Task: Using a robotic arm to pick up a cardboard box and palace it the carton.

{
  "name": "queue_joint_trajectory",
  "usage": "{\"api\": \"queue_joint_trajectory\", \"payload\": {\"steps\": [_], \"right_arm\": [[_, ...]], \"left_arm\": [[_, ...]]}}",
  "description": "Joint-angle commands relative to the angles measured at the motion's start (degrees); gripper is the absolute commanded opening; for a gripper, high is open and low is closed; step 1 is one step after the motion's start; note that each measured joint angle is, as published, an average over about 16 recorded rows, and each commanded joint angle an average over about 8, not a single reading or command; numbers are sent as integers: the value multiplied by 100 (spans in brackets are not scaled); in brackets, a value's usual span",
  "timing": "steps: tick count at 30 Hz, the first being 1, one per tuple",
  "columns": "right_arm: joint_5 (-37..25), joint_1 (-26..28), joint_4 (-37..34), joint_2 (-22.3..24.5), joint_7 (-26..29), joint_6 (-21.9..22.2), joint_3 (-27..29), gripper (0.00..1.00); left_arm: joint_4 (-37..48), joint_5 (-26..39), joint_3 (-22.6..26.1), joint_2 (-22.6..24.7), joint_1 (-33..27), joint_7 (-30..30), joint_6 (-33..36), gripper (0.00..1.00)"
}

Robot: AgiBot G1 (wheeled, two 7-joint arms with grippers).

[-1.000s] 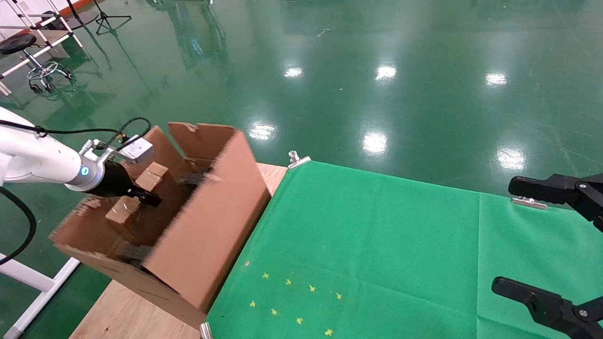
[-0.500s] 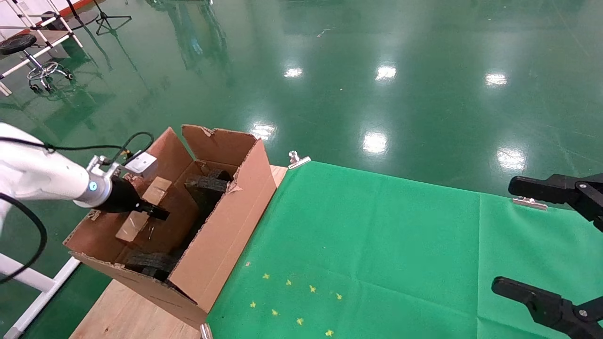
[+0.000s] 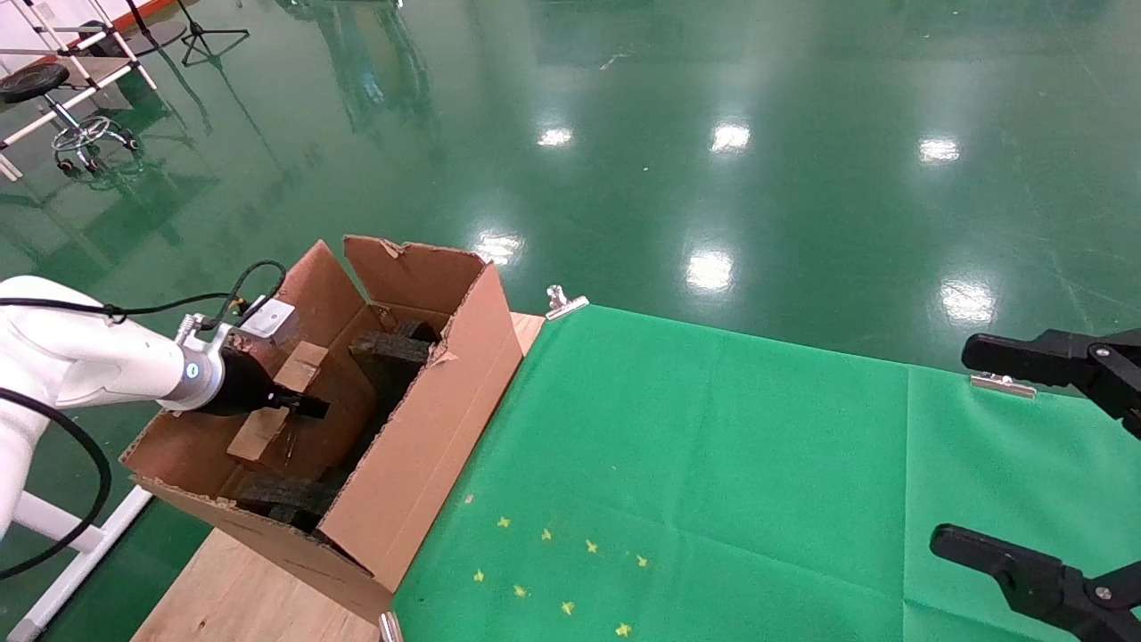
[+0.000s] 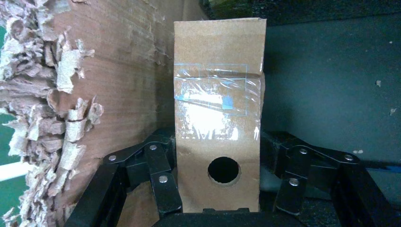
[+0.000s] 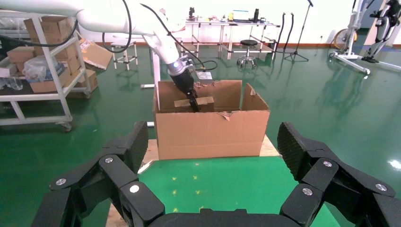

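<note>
Over the open top of the carton [image 3: 419, 419], seen from the head camera, the left gripper [image 3: 299, 406] of the robotic arm [image 3: 89, 366] is reached in from the carton's left side, and the cardboard box [image 3: 276, 401] is held between its fingers, slanted along the inside of the left wall beside the dark foam pieces [image 3: 392, 352]. For the placing to go well, the box is best lowered until it is borne by the carton's floor or the foam, and only then let go, with the linkage kept off the ragged flap. Compared with the frames a second and half a second earlier, the carton is now seen settled and square at the edge of the green cloth [image 3: 758, 464] rather than tipped, and the wrist is moved slightly further along and into it. The right gripper [image 3: 1052, 464] is parked at the right, its fingers spread and nothing between them.

From the left wrist camera, the cardboard box [image 4: 217, 127] is seen pinched at its holed end between the two finger linkages [image 4: 163, 179], close against the torn carton wall [image 4: 94, 94].

From the right wrist camera, the carton [image 5: 210, 125] is seen beyond the spread fingers [image 5: 326, 175], with the boxed gripper [image 5: 193, 101] dipped inside.
</note>
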Motion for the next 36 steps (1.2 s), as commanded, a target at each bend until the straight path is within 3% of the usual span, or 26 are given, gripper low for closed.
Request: {"api": "queue_joint_trajectory", "payload": {"steps": [1,27,36], "right_arm": [[0,0,0,0,0,0,0,100],[0,0,0,0,0,0,0,100],[0,0,-1,0,0,0,0,100]], "left_arm": [[3,-26,-18,-2,21,-16,-27,100],[-81,-28,-23,-37,-90,77,88,100],[-935,-999,-661,-735,-396,862,1180,100]]}}
